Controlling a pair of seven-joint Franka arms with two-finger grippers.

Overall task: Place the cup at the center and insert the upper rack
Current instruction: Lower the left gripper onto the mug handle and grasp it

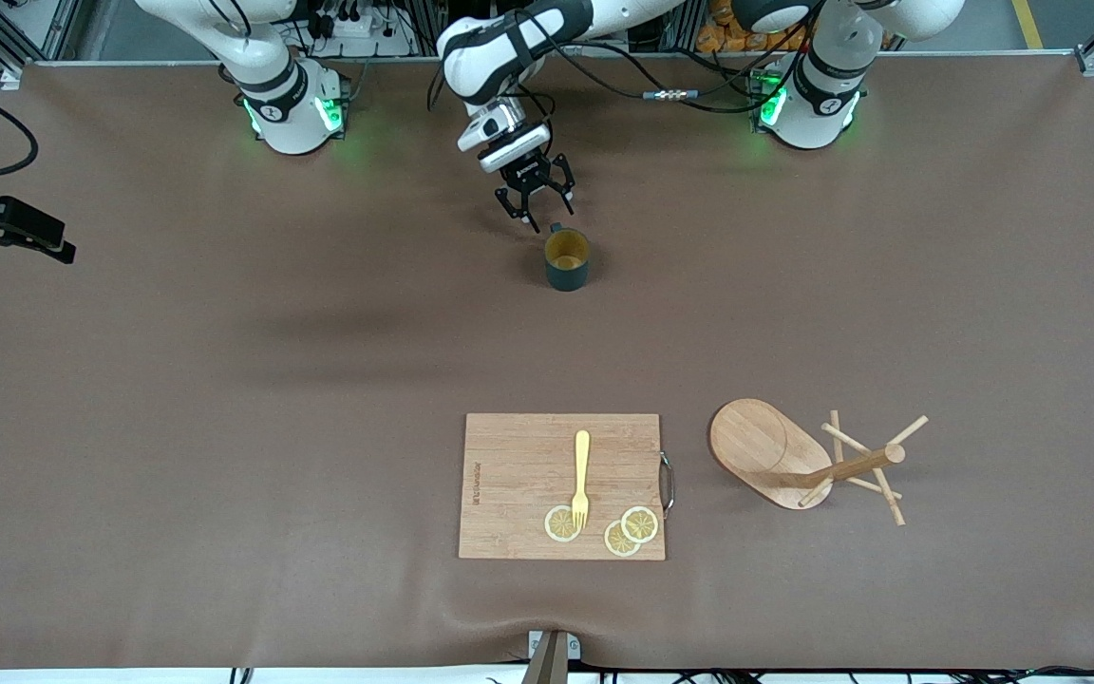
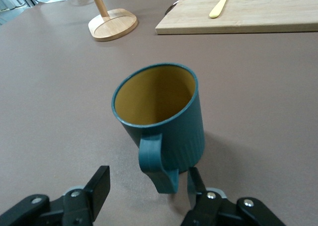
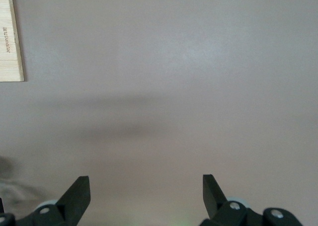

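Teal cup (image 2: 161,119) stands upright, its handle between the released left end effector (image 2: 149,186) fingers.

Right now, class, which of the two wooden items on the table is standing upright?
The light wooden mug tree: its oval base is flat on the table and post is upright, while the rectangular bamboo cutting board lies flat.

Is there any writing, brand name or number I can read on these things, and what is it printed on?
Cutting board: a short line of print along its edge toward the right arm's end, too small to read; also in the right wrist view, unreadable.
Left gripper: a small white mark, unreadable.
Cup: no writing visible.
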